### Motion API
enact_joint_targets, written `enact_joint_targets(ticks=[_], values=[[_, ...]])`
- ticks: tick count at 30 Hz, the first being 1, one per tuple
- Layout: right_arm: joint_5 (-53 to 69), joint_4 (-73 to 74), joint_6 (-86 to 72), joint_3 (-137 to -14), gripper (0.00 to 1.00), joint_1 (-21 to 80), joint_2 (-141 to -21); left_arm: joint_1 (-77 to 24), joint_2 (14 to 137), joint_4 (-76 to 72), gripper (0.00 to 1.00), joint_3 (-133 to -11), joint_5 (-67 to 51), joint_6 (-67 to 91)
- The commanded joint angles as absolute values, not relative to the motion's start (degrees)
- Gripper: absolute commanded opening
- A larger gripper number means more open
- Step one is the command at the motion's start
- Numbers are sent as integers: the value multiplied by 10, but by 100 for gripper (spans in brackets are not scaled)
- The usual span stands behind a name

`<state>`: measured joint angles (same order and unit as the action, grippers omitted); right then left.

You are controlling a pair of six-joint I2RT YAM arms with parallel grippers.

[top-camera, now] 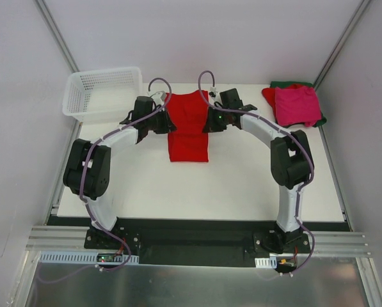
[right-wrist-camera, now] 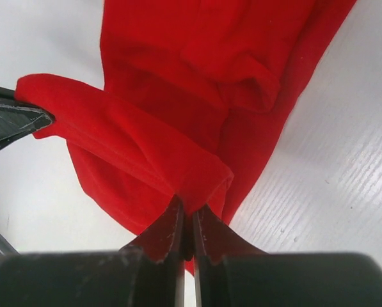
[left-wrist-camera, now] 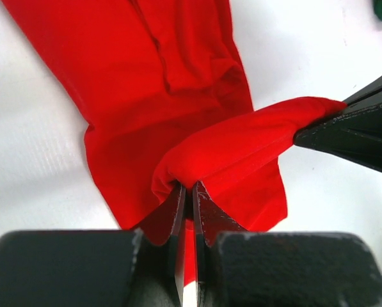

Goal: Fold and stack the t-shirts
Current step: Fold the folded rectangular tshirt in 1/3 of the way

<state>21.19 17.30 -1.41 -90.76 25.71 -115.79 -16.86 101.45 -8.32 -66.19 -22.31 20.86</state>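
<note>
- Bright red t-shirt point(top-camera: 189, 144) is seen toward the far side of the white desk point(top-camera: 242, 185), near its middle, laid out as a long narrow strip running from far to near.
- Its left edge is pinched by the left pincer point(top-camera: 167, 120) and its right edge by the right pincer point(top-camera: 210, 120), at about the same level in the far half of the strip.
- In the left wrist view, the left pincer point(left-wrist-camera: 187, 188) is shown closed tight on a fold of the bright red t-shirt point(left-wrist-camera: 159, 96), with cloth squeezed between its dark jaws.
- From that fold a raised ridge of cloth is drawn across to the right pincer point(left-wrist-camera: 302, 135), whose tip is clamped on the other end.
- In the right wrist view, the right pincer point(right-wrist-camera: 187, 208) is likewise closed on the bright red t-shirt point(right-wrist-camera: 197, 57), and the ridge is stretched to the tip of the left pincer point(right-wrist-camera: 47, 118).
- Beneath the lifted ridge, the rest of the garment is spread on the desk, creased along its length.
- Other t-shirts are stacked at the far right corner of the desk, well apart from both pincers. A magenta-pink t-shirt point(top-camera: 298, 105) is on top, a red t-shirt point(top-camera: 268, 94) shows at its left edge, and a dark green t-shirt point(top-camera: 284, 84) is glimpsed at the far edge.
- A white mesh basket point(top-camera: 104, 89) is set at the far left corner.
</note>
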Motion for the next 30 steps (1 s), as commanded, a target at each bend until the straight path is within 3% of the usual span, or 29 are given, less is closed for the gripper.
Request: enact_joint_targets(ticks=[1, 2, 3, 6, 8, 11, 17, 19, 20, 21, 22, 24, 25, 26, 30], values=[[221, 167, -4, -933, 6, 243, -1179, -160, 1036, -114, 0, -672, -217, 191], [220, 164, -4, -933, 11, 243, -1181, -159, 1041, -118, 0, -672, -218, 191], [217, 157, -4, -930, 27, 241, -1184, -159, 1049, -131, 3, -671, -218, 192], [214, 150, 12, -931, 39, 238, -1189, -159, 1060, -147, 16, -672, -225, 202], [210, 149, 18, -929, 41, 235, -1181, -159, 1050, -155, 31, -672, -226, 212], [206, 147, 21, -924, 43, 229, -1153, -159, 1025, -151, 42, -678, -225, 211], [214, 157, 23, -897, 44, 223, -1093, -159, 965, -126, 52, -681, -228, 204], [224, 156, 15, -869, 35, 223, -1078, -159, 947, -126, 54, -668, -231, 207], [234, 145, 11, -858, 28, 223, -1062, -158, 931, -126, 53, -664, -236, 208], [236, 140, 7, -846, 8, 224, -1052, -159, 926, -124, 53, -654, -245, 210], [239, 135, 2, -819, 1, 224, -1043, -159, 922, -125, 49, -650, -250, 214], [242, 133, -12, -799, 1, 226, -1026, -159, 924, -125, 32, -636, -261, 216], [243, 135, -13, -784, 1, 228, -1021, -159, 925, -125, 6, -632, -267, 221], [244, 137, -14, -773, 1, 229, -1010, -159, 932, -126, 0, -628, -270, 224], [234, 131, -18, -715, 1, 240, -971, -171, 946, -144, 0, -602, -276, 229]])
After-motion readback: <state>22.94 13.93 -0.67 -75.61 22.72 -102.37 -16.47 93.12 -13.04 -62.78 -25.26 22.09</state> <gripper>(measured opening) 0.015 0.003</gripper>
